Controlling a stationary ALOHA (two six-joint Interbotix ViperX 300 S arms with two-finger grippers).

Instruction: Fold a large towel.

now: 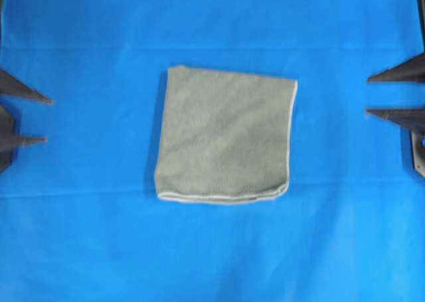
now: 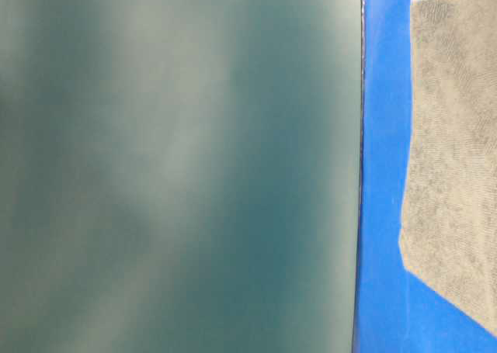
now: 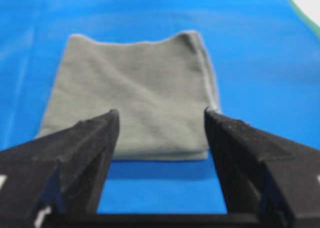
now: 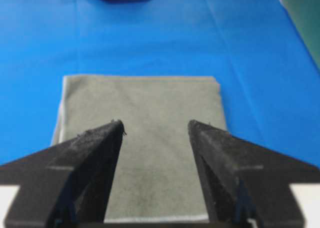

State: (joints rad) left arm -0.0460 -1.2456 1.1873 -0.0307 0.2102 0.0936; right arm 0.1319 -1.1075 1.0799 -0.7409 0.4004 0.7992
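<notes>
Two pincers stand at the sides of the counter [image 1: 80,249], both well apart from the towel [image 1: 226,135], which lies folded into a compact, roughly square stack in the middle of the blue cover. Its pale hem runs along the near edge and up the right side in the overhead view, and layered edges show at the near corner.

By the look of it the folding is done or nearly so, and the risk now is of undoing it. If another fold is wanted, a pincer pinching only the top layer at a corner would peel the stack open instead of carrying all layers over. A low sweep across the cloth could drag it askew, since the terry likely catches on the finger pads. The stack is also slightly out of square, so a further fold may leave the edges mismatched.

The left pincer [image 3: 161,138] is spread wide, holding nothing and touching nothing; the towel shows between its fingers, farther off. The right pincer [image 4: 155,138] is likewise spread wide and empty, raised clear of the cloth.
</notes>
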